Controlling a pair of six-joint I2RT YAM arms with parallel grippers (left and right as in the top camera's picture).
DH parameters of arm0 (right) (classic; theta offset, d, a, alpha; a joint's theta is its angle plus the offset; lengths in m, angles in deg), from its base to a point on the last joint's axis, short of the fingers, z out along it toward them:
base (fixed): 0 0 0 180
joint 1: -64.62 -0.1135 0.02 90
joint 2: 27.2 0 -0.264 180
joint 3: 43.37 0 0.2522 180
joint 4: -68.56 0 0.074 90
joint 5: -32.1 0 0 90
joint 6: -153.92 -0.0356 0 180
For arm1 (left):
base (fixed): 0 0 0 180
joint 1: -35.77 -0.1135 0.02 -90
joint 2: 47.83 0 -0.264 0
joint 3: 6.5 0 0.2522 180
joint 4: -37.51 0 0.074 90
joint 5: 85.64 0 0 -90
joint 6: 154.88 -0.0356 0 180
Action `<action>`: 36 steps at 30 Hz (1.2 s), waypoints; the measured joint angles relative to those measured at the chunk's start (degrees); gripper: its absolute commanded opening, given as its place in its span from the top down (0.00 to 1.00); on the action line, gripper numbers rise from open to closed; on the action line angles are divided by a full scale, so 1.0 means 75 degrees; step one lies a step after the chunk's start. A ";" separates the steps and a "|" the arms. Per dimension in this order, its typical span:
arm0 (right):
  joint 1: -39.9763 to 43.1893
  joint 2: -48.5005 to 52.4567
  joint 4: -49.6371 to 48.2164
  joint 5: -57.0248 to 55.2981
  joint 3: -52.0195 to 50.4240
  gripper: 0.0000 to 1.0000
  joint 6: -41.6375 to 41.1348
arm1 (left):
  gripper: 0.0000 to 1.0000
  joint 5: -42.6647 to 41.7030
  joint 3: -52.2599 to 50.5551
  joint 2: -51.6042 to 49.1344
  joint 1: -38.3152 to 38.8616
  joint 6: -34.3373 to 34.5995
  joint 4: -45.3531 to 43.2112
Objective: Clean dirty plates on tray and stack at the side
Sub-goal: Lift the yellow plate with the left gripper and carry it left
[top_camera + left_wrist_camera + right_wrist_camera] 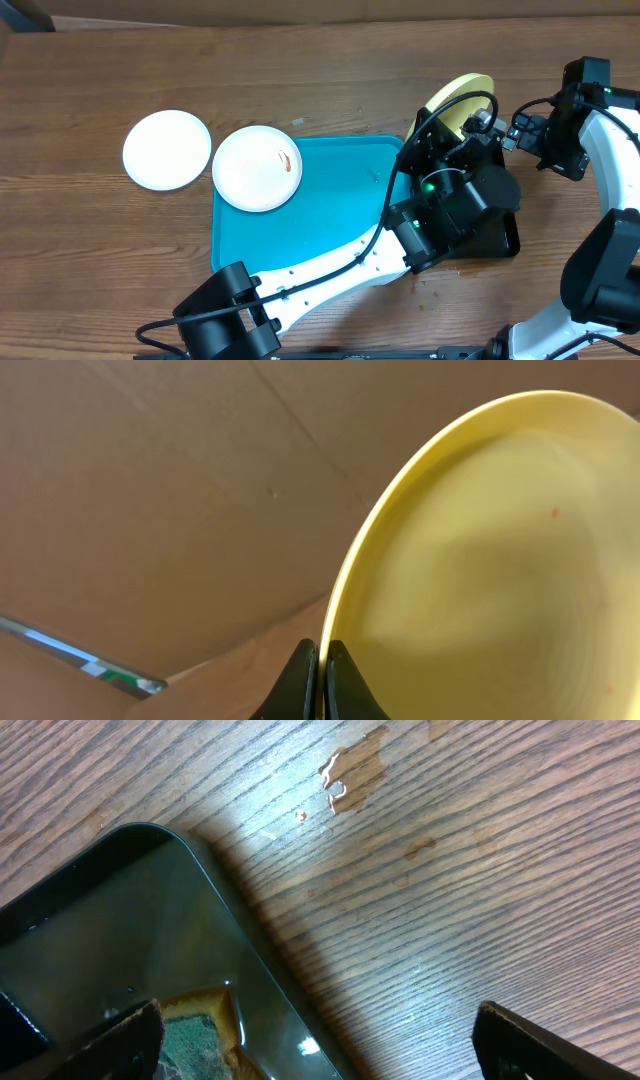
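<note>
Yellow-green plate (462, 92): raised above the table (300, 70), tilted steeply on edge, beyond the far right corner of the tray (330, 215). The left gripper (321, 655) is fully closed on the rim of this plate, with one finger on each face. A small reddish speck shows on the plate's inner face.

Smeared white plate (257, 167): lies flat across the tray's far left corner, partly overhanging the table, and carries a reddish smear.

Plain white plate (167, 150): lies flat on the table, just left of the smeared white plate.

The right gripper (318, 1011) is spread wide and holds nothing. It hangs over the edge of the black tray (100, 910), which contains a sponge (195, 1035). Wet patches (352, 772) mark the table nearby.
</note>
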State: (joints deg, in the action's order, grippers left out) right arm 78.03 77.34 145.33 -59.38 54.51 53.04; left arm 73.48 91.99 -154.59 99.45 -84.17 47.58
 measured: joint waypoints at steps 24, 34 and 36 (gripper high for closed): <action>0.0000 0.0000 0.0006 0.0003 0.0000 0.00 -0.0003 | 0.96 0.0032 0.0009 -0.0026 0.0248 -0.0041 -0.0090; 0.0000 0.0000 0.0003 0.0000 0.0000 0.00 -0.0006 | 0.96 -0.1988 0.0038 -0.0006 -0.0632 0.2261 0.2480; 0.0000 0.0000 0.0000 0.0003 0.0000 0.00 -0.0003 | 0.96 -0.2984 0.0038 0.0070 -0.1134 0.2938 0.3002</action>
State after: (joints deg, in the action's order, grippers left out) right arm 78.03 77.34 145.33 -59.36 54.51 53.02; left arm 51.10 92.27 -154.06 90.95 -62.14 70.10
